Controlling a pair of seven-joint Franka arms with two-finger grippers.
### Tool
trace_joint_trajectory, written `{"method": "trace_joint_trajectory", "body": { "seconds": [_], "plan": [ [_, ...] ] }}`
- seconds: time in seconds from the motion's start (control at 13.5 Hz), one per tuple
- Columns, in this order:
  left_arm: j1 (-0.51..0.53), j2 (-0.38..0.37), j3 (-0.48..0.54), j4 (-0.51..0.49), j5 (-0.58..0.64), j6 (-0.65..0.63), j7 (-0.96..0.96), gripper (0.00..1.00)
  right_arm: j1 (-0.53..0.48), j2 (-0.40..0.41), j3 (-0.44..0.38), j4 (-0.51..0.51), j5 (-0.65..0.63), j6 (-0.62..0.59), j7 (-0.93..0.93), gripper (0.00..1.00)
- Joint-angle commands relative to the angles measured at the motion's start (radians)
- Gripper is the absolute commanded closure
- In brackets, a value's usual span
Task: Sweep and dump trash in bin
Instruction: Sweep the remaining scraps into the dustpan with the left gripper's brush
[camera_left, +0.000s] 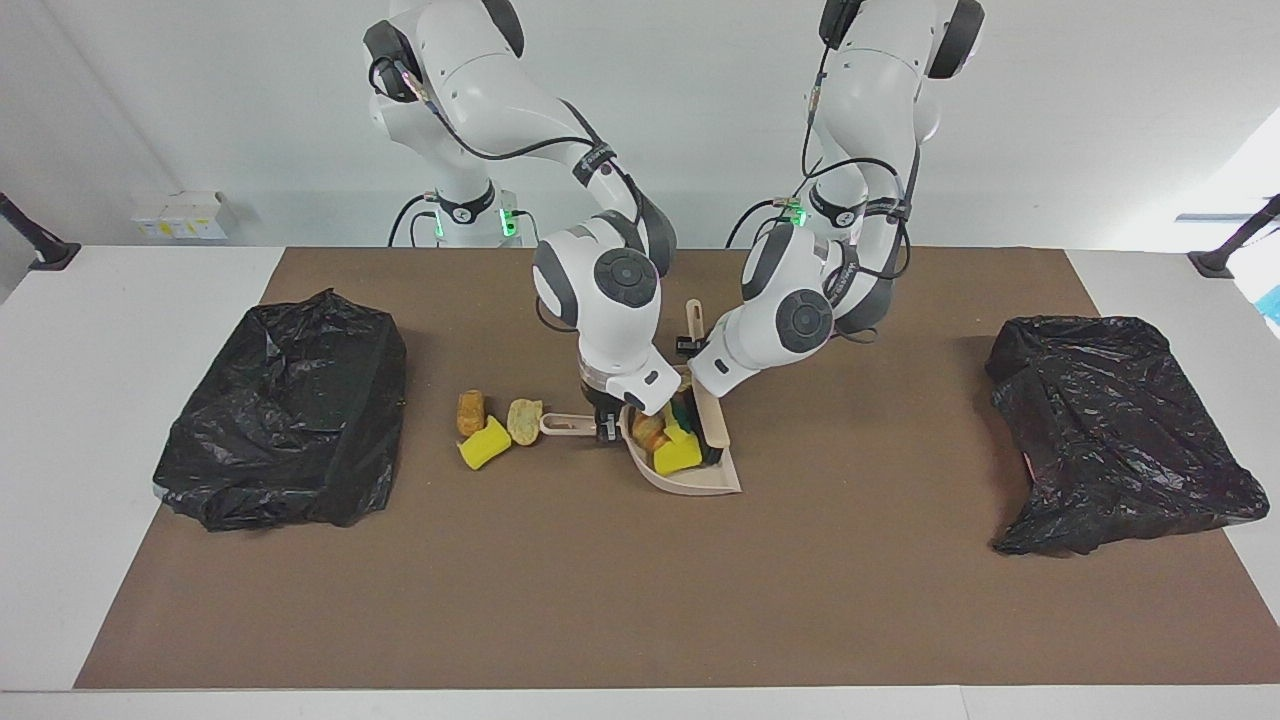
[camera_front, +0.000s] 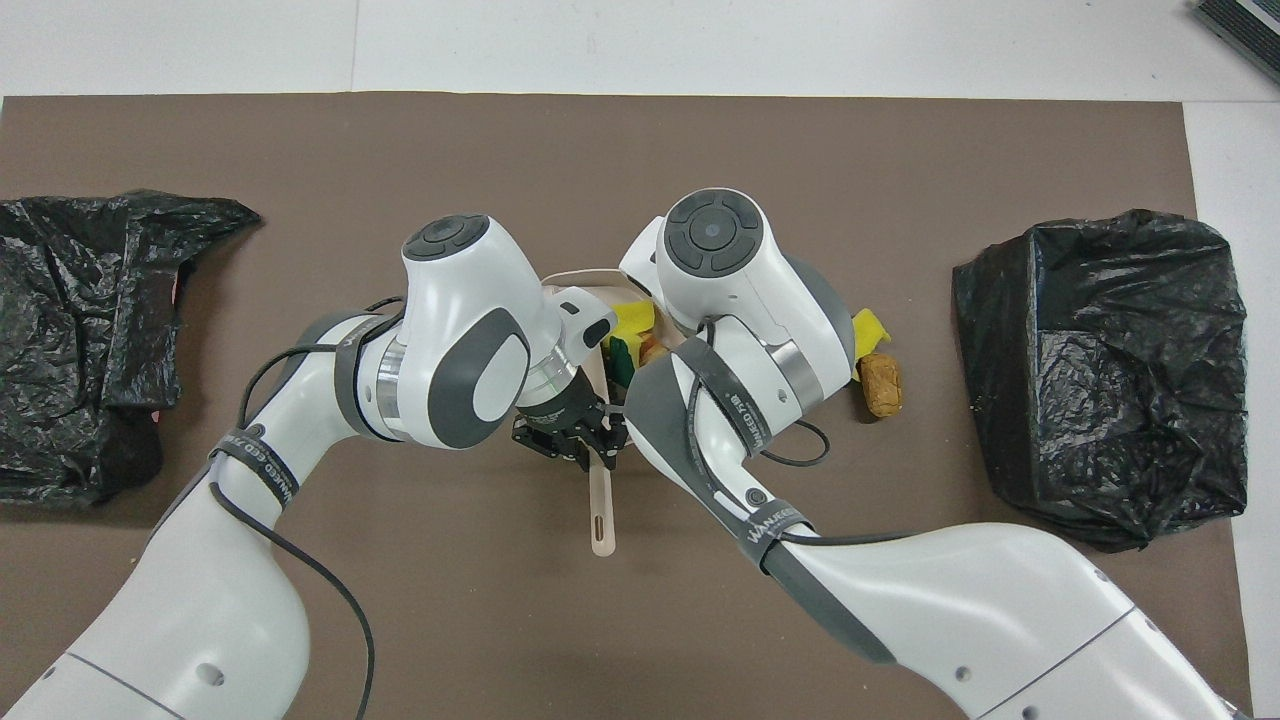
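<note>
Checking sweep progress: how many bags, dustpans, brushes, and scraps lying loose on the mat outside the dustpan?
Bags: 2
Dustpan: 1
Brush: 1
Loose scraps: 3
Total: 7

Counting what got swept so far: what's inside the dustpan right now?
In the dustpan: a yellow sponge piece, a green-edged sponge and an orange bread chunk, with the brush pressed against them. The right arm's wrist covers the pan's handle end, so more may be hidden.
</note>
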Motion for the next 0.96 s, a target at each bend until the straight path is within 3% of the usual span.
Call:
{"method": "trace_joint_trajectory", "body": {
  "seconds": [0.0,0.37,0.52,0.67,0.89],
  "plan": [
    [0.089,-0.027,0.000,0.019,-0.034,-0.105,0.017,1.00,-0.011,-0.011,0.006,-0.028,-0.005,0.042,0.023,1.00],
    [0.231,-0.075,0.019,-0.002,-0.023,-0.219,0.005,1.00,-0.011,-0.011,0.006,-0.028,-0.005,0.042,0.020,1.00],
    [0.235,-0.125,0.019,-0.098,0.009,-0.213,-0.036,1.00,-0.013,-0.009,0.006,-0.028,-0.005,0.042,0.021,1.00],
    [0.174,-0.182,0.016,-0.200,0.029,-0.157,-0.153,1.00,-0.024,-0.009,0.006,-0.022,-0.003,0.059,0.020,1.00],
    [0.067,-0.198,0.016,-0.232,0.029,-0.089,-0.181,1.00,-0.050,-0.024,0.009,-0.022,-0.003,0.070,-0.006,1.00]
  ]
}}
